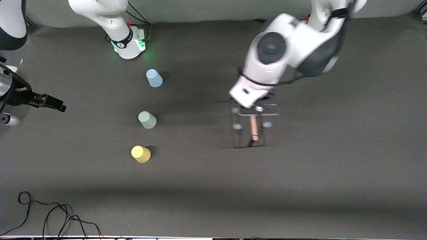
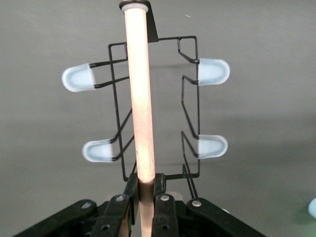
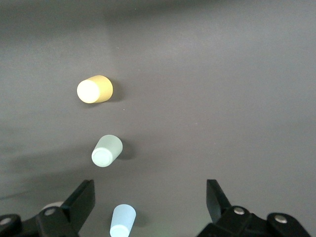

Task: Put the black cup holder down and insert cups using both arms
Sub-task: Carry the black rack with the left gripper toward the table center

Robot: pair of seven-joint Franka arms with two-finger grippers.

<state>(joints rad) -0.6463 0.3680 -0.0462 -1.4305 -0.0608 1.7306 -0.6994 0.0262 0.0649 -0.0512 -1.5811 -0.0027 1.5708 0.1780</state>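
My left gripper [image 2: 147, 191] is shut on the near end of the light wooden rod handle [image 2: 140, 103] of the black cup holder [image 1: 251, 131]. The left wrist covers that grip from the front camera. In the left wrist view, pale-blue peg tips [image 2: 78, 79] stick out on both sides of the wire frame. Three cups stand in a row toward the right arm's end of the table: light blue [image 1: 154, 78], pale green [image 1: 147, 120] and yellow [image 1: 140, 154], nearest the front camera. My right gripper [image 3: 149, 200] hangs open and empty above the mat, short of the light blue cup [image 3: 123, 221].
The right arm's green-lit base [image 1: 130, 41] stands at the table's top edge, just past the light blue cup. A loose black cable [image 1: 50, 215] lies at the front corner on the right arm's end. Dark mat [image 1: 300, 186] covers the table.
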